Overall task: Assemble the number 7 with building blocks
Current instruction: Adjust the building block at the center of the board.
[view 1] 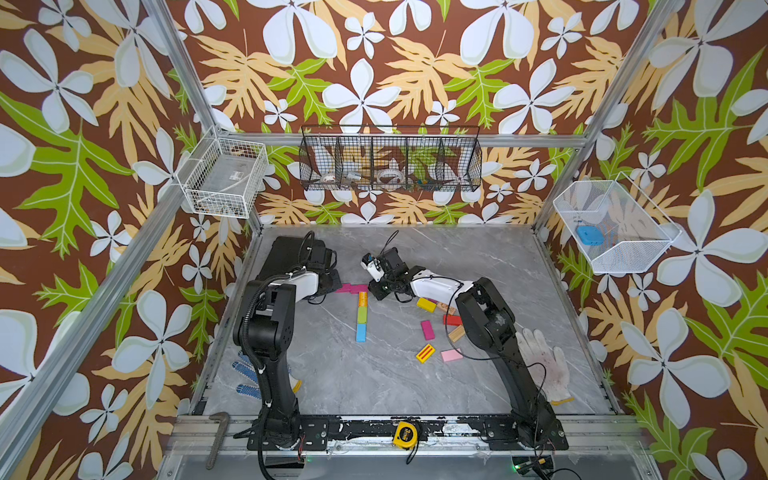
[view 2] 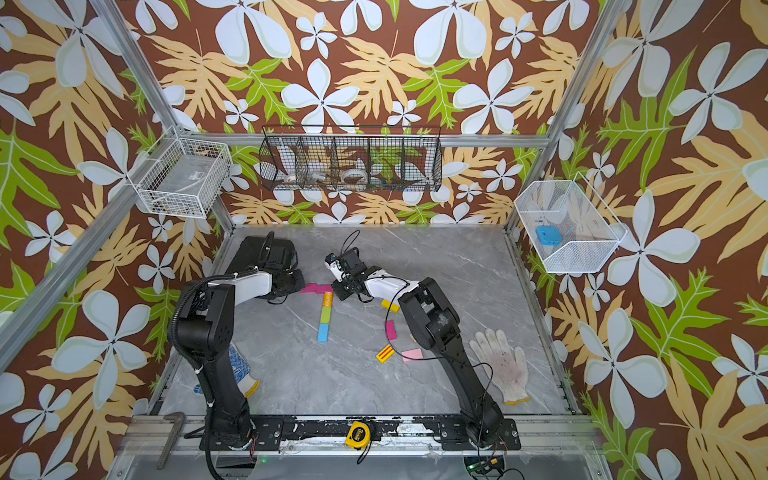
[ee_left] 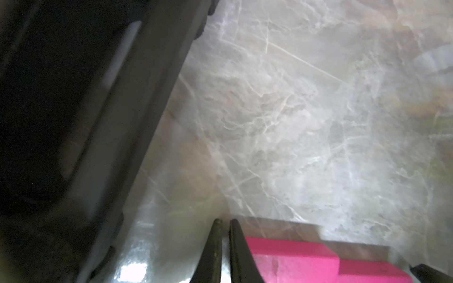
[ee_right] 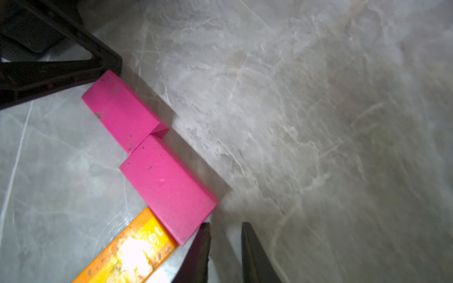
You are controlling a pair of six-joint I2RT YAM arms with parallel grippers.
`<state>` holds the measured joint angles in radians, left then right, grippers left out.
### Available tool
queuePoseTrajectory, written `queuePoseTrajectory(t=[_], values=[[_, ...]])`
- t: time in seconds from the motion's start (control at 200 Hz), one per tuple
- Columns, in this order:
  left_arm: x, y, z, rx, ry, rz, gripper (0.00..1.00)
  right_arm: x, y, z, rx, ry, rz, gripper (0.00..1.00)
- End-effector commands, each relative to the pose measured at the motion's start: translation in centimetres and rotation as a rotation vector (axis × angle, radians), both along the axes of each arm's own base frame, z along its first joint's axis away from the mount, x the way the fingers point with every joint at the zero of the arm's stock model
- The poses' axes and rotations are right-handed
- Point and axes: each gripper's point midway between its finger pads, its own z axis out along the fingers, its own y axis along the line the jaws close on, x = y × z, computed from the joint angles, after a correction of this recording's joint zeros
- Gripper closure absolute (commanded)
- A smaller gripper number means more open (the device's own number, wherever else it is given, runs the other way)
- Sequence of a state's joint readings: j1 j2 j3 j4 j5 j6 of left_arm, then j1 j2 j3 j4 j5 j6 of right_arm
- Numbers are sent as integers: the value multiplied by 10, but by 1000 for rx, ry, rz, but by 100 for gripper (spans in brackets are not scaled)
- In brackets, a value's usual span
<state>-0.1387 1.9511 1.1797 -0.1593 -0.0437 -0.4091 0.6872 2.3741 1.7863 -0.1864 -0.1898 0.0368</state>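
Grey stone-look counter (view 1: 374, 386) makes the floor of a small booth with shiny metal posts (view 1: 183, 62) and brown walls (view 1: 374, 62) full of big white flowers and green leaves. Closest, on the front rail, sit a yellow tape measure (view 1: 405, 434) and a grey metal tool (view 1: 217, 436). A blue dotted glove (view 1: 245, 374) lies by the left arm and a white glove (view 1: 542, 361) by the right arm.

Next come loose blocks near the right arm: a striped yellow block (view 1: 425, 353), a pink block (view 1: 451, 355), a loose magenta block (view 1: 427, 330), a wood block (view 1: 456, 333), a red block (view 1: 452, 320) and a plain yellow block (view 1: 426, 305).

In the middle of the counter a blue block (view 1: 360, 332), a green block (view 1: 362, 315) and an orange block (view 1: 363, 299) lie end to end in a straight line going away. At its far end the inner magenta block (ee_right: 169, 188) and the outer magenta block (ee_right: 120, 110) lie end to end, a bit out of step, and run off to the left, so the shape looks like a 7.

The left claw (ee_left: 224, 221) is closed with nothing in it, right beside the outer magenta block. The right claw (ee_right: 225, 224) has its fingers a little apart with nothing between them. One tip is right at the inner magenta block's corner; I cannot tell if it touches.

Farther back a flat black thing (view 1: 286, 253) lies in the left corner. On the walls hang a white wire basket (view 1: 224, 178), a long black wire basket (view 1: 390, 160) and another white basket (view 1: 615, 224) with a blue thing (view 1: 588, 235) inside
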Motion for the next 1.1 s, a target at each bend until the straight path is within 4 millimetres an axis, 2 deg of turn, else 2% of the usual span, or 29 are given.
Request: queuePoseTrajectory(t=[0.0, 0.556, 1.096], values=[[-18, -6, -16, -21, 96, -31, 89, -6, -2, -3, -11, 21, 3, 76], [-18, 0, -14, 3, 90, -8, 88, -15, 2, -3, -8, 23, 32, 76], [-15, 9, -10, 20, 78, 22, 88, -16, 5, -6, -3, 28, 42, 76]])
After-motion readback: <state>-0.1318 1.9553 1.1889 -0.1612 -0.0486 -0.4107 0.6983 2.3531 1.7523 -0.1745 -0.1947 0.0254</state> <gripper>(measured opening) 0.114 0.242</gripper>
